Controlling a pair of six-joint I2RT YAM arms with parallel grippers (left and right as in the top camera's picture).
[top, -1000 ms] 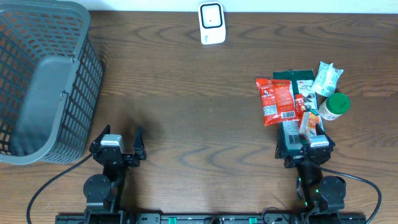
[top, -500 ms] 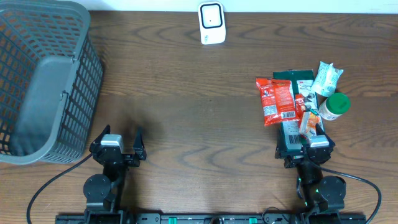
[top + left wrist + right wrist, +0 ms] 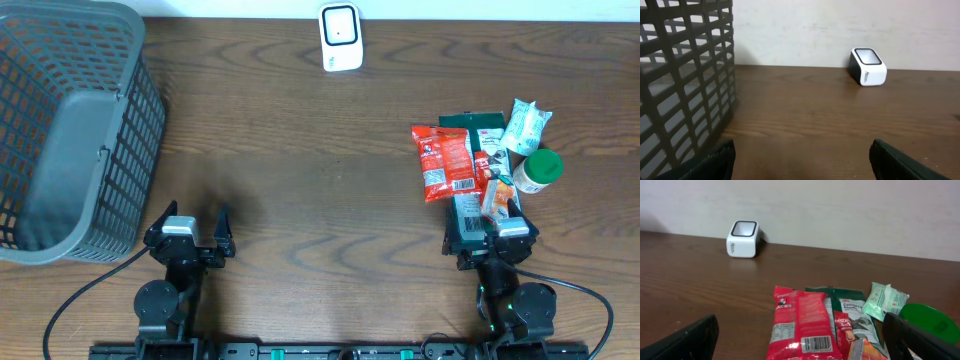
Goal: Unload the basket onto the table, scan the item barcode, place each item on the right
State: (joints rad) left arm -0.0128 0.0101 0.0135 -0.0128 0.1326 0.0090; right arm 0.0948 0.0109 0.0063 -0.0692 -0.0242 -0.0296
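We are at the start: our left pincer (image 3: 190, 220) and right pincer (image 3: 484, 222) stand released, empty. The red snack packet (image 3: 443, 163) lies on the bench (image 3: 320, 190) just ahead of the right pincer. Next we must grasp it, then present its barcode (image 3: 816, 343) to the scanner (image 3: 340, 37).

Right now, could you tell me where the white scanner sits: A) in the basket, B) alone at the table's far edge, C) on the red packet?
B: the scanner stands by itself at the far edge, clear of the basket and the red packet.
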